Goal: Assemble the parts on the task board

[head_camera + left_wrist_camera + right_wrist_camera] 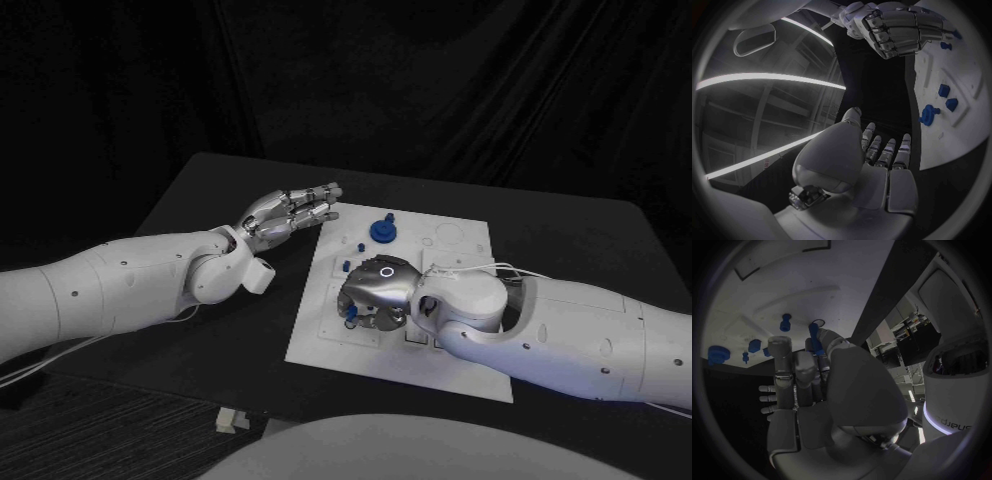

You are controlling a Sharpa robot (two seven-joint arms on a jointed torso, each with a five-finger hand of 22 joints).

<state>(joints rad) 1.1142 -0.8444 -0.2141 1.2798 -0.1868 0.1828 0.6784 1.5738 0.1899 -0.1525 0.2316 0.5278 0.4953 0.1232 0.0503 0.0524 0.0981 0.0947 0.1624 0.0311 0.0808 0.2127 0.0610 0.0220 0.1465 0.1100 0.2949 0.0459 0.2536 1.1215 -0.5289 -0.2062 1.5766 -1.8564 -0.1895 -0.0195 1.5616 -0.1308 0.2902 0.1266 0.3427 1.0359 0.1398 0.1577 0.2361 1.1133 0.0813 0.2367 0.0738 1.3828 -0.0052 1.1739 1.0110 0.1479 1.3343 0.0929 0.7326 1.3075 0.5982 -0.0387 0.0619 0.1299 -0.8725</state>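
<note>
The white task board (pixel 450 242) lies in the middle of the black table. A large round blue part (pixel 384 230) stands near its far edge, with a small blue part (pixel 356 247) beside it. My right hand (pixel 372 296) hovers over the board's near-left area and pinches a slim blue peg (pixel 814 336) between thumb and fingers; the peg (pixel 351 313) also peeks out below the hand. Other blue parts (pixel 786 321) stand in the board (pixel 754 295) beyond it. My left hand (pixel 296 212) hangs beside the board's far-left corner, fingers (pixel 887 150) stretched out, holding nothing.
Black table (pixel 216 200) surrounds the board, with free room to the left and at the far side. In the left wrist view, the right hand (pixel 895 25) sits over the board (pixel 967 75), near several blue parts (pixel 928 114).
</note>
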